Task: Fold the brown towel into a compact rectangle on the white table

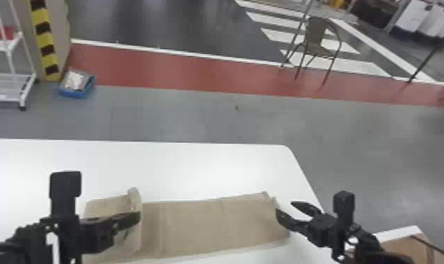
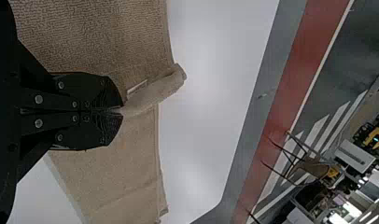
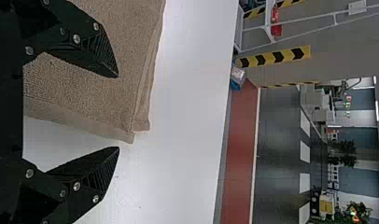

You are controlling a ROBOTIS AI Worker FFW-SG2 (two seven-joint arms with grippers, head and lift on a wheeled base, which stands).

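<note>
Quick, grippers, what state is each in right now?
Left gripper: closed, pinching the brown towel.
Right gripper: open, holding nothing, by the towel's right-hand end.

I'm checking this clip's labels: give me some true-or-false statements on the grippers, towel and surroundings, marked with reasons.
1. The left gripper is shut on the brown towel. True.
2. The right gripper is shut. False: its fingers stand apart.
3. The towel is a compact rectangle. False: it is a long strip with a raised fold at the left gripper.
4. A blue tray sits on the floor beyond the white table. True.
</note>
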